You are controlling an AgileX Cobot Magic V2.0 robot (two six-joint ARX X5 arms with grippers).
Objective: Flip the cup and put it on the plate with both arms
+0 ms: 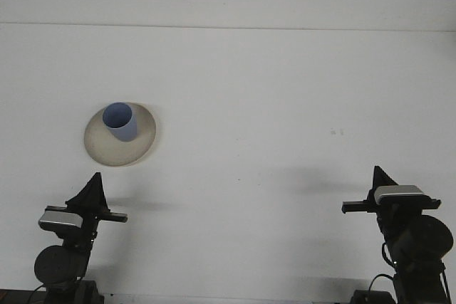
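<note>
A light blue cup (120, 122) stands upright, mouth up, on a cream plate (135, 149) at the left of the white table. My left gripper (95, 184) sits low near the front edge, below the plate and well apart from it. My right gripper (377, 176) rests at the front right, far from the cup. Each gripper shows as a dark pointed shape seen from behind, with nothing held.
The white table (271, 105) stretches back to a pale wall. A faint small mark (335, 132) lies on the table's right side. Both arm bases stand at the bottom corners.
</note>
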